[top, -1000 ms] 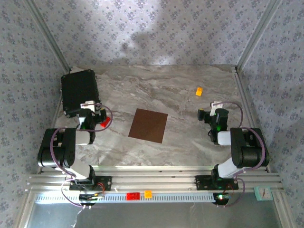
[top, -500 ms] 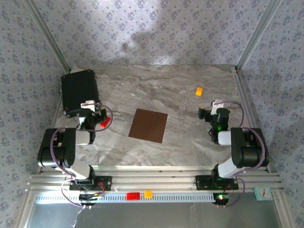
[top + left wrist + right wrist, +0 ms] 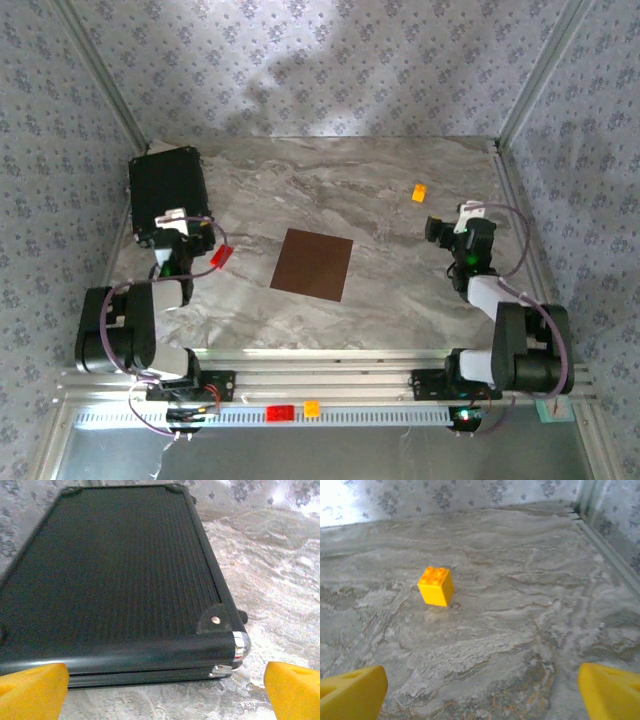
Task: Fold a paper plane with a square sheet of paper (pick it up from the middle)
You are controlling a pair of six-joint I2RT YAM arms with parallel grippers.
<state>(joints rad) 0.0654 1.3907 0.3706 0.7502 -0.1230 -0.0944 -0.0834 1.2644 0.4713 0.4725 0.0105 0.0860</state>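
Left gripper (image 3: 160, 692) gapes before a ribbed black case (image 3: 110, 565), right gripper (image 3: 480, 690) (also gaping) before a small orange plastic block (image 3: 435, 586); thin dark-brown square paper sheet (image 3: 312, 264) lies between them.

Grey-veined, marble-look surface (image 3: 400, 290) with four things on it.
At the middle, lying flat and slightly askew, the square sheet of paper (image 3: 312, 264), dark brown; in the far left corner, a black case (image 3: 168, 192); near the case's near right corner, left of the paper, a small red block (image 3: 221, 257); far right, well apart from the paper, a small orange block (image 3: 419, 192).
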